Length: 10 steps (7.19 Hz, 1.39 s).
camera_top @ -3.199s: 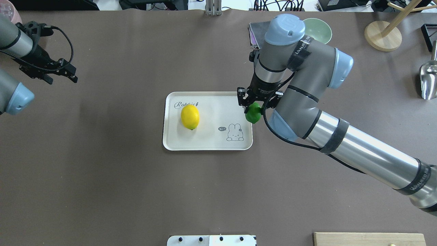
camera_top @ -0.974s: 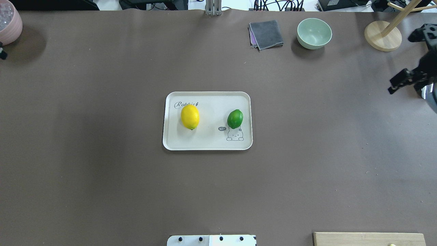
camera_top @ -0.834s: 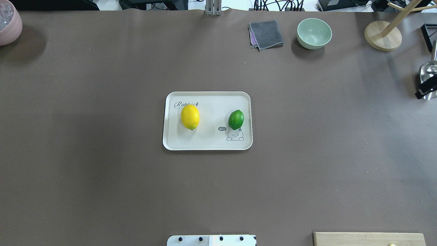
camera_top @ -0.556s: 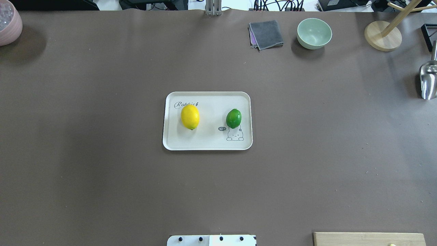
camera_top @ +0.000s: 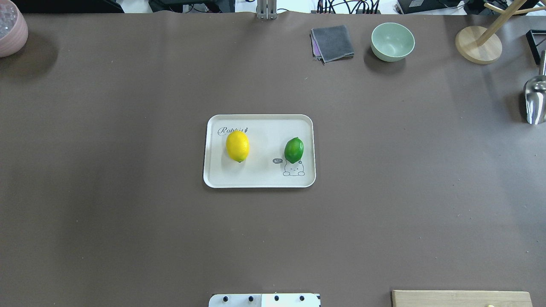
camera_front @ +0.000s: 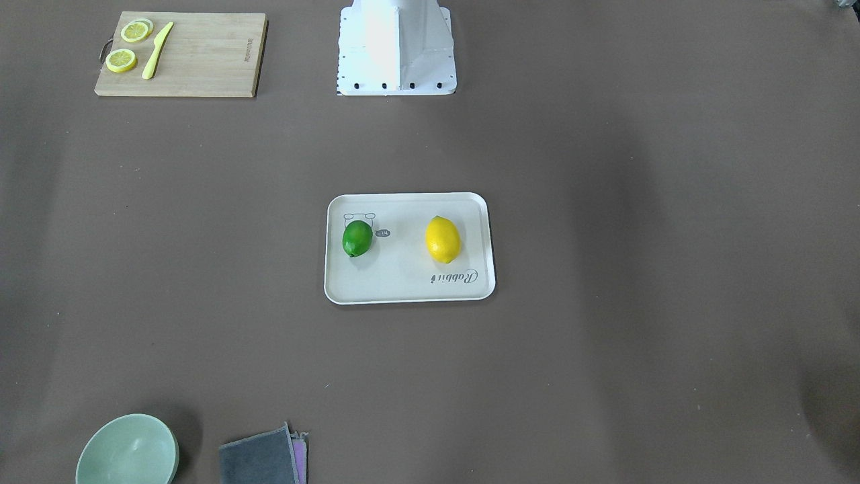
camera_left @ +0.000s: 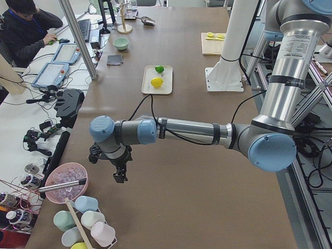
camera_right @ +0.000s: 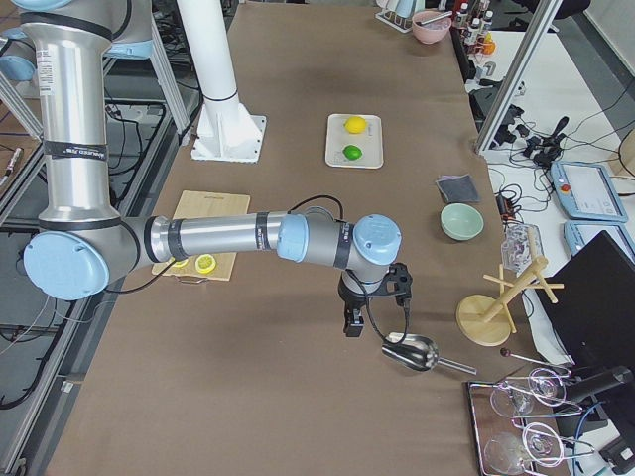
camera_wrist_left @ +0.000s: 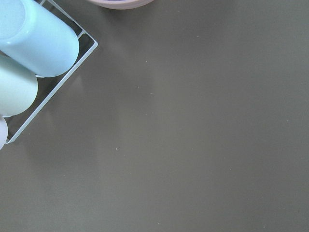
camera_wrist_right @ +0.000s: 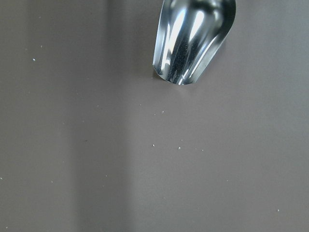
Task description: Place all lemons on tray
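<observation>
The cream tray [camera_top: 260,177] lies at the table's middle. The yellow lemon [camera_top: 237,146] lies on its left half and the green lemon [camera_top: 294,149] on its right half, over the rabbit drawing. Both also show in the front view, yellow lemon [camera_front: 443,240] and green lemon [camera_front: 357,238]. No gripper touches them. My left gripper [camera_left: 120,175] hangs over the table's left end near a pink bowl. My right gripper [camera_right: 351,323] hangs over the right end beside a metal scoop. Both show only in side views, so I cannot tell whether they are open or shut.
A cutting board [camera_front: 201,57] with lemon slices and a knife lies near the robot base [camera_front: 395,47]. A green bowl [camera_top: 392,41], a grey cloth [camera_top: 332,42], a wooden stand [camera_top: 477,44], a metal scoop [camera_top: 535,100] and a pink bowl [camera_top: 12,27] stand along the table's edges.
The right gripper held the green lemon over the tray's right edge; the lemon now lies on the tray, rocking slightly. Both arms have drawn back out of the overhead view.
</observation>
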### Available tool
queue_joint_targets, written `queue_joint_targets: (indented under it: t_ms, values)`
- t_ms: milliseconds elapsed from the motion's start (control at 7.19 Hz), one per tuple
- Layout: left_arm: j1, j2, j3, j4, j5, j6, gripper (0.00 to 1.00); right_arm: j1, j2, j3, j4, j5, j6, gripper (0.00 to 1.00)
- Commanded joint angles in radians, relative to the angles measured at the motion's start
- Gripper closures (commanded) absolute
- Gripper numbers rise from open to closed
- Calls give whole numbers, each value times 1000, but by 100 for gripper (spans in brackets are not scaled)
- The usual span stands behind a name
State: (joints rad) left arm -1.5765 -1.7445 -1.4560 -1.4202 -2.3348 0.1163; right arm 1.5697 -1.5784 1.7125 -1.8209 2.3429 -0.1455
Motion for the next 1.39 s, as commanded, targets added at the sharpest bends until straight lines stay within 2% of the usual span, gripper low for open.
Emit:
queue_joint_targets:
  t_ms: [0,278,556,1252]
  values:
    - [0,129,-6,-220,0,-128,3,0,0,6,-11,4,1,0]
    - [0,122,0,-240,-9,-220,2,0,0,16,-11,6,3,0]
    - [0,59,-4,-246,-6,-259,2,-4,1,18,-9,7,15,0]
    - [0,65,-12,-269,-12,-260,2,-16,1,19,-1,7,46,0]
